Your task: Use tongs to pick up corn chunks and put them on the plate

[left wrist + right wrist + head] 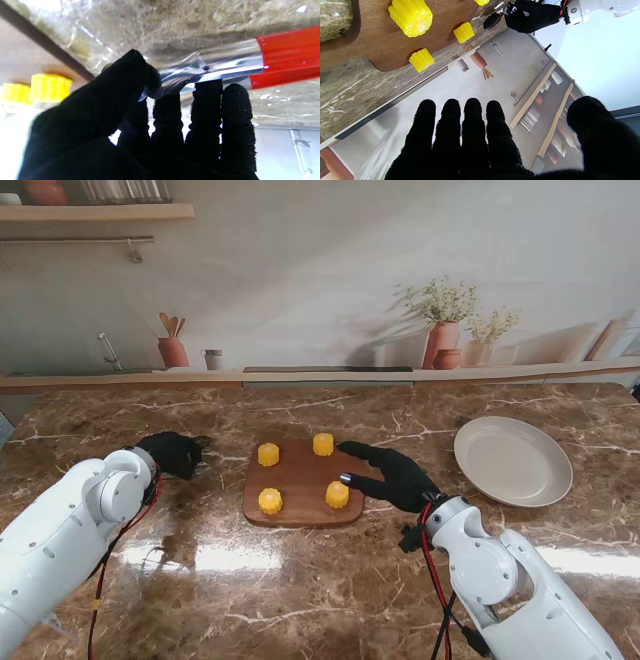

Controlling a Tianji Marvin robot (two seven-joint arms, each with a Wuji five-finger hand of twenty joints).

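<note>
Black-gloved left hand [140,120] fills the left wrist view, thumb and fingers [235,112] closing round the tongs [225,65]: shiny metal shaft w/ red sleeve, lying on the marble counter [300,580]. Grip looks partial; tongs seem not yet lifted, though I cannot tell for sure. Right hand [395,477] holds nothing, fingers straight and spread, thumb apart, hovering above the right edge of the wooden board [300,505].

Four yellow corn chunks [338,494] sit apart on the board, two nearer to me, two farther. White plate [512,460] is to the right of the board, bare, no corn on it.

Step in hand, as I judge it: securing the tongs. To do it well, thumb should press one arm and fingers the other, so squeezing shuts the tips; lift level before swinging toward the board. Risk: shaft slipping off the glove on smooth marble.

No brand, label or readable writing on anything visible.
</note>
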